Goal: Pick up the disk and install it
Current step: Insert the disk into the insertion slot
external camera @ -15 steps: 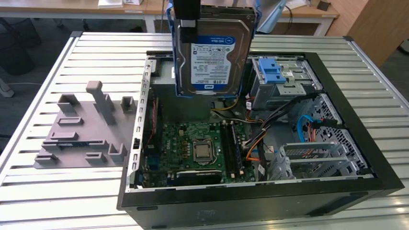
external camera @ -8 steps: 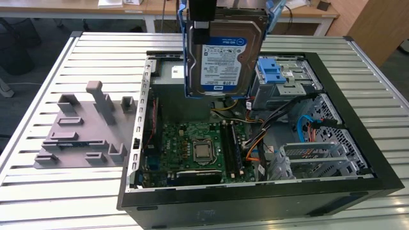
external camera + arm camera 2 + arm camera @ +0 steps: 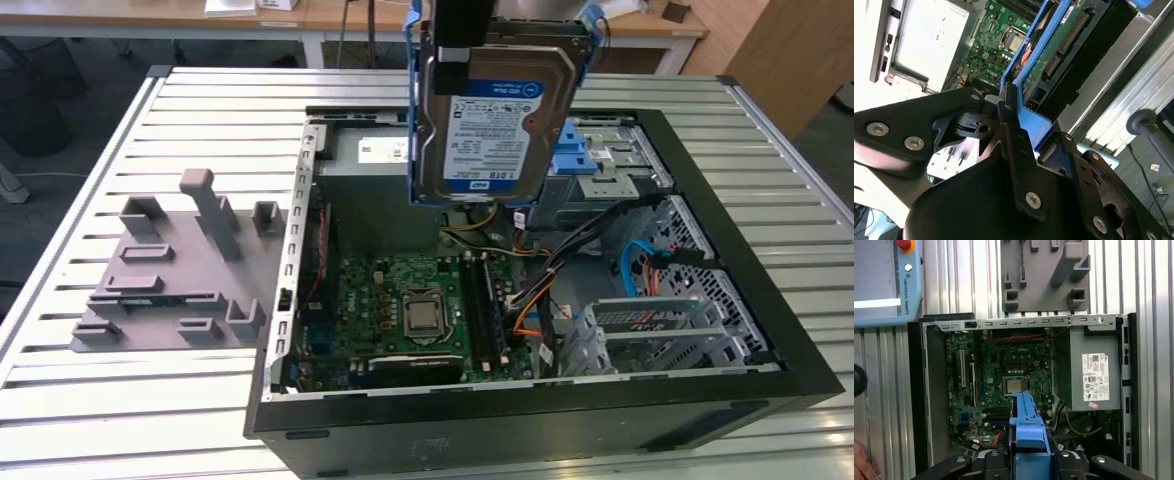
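Closest in, the gripper (image 3: 1029,459) is closed on the disk (image 3: 494,120), apparently clamping its blue carrier at the top end. That disk hangs upright above the open computer case (image 3: 534,430), over the motherboard (image 3: 400,300) inside that case.

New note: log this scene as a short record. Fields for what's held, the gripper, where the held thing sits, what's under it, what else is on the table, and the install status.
held: disk in its blue carrier, label facing the exterior view
gripper: gripper shut on the disk's upper end
position: upright, above the open computer case
below: motherboard; grey power supply box
bay area: silver cage with blue latch, behind the disk in the exterior view
beside case: grey fixture on the slatted table, at the exterior view's left
install: not yet done
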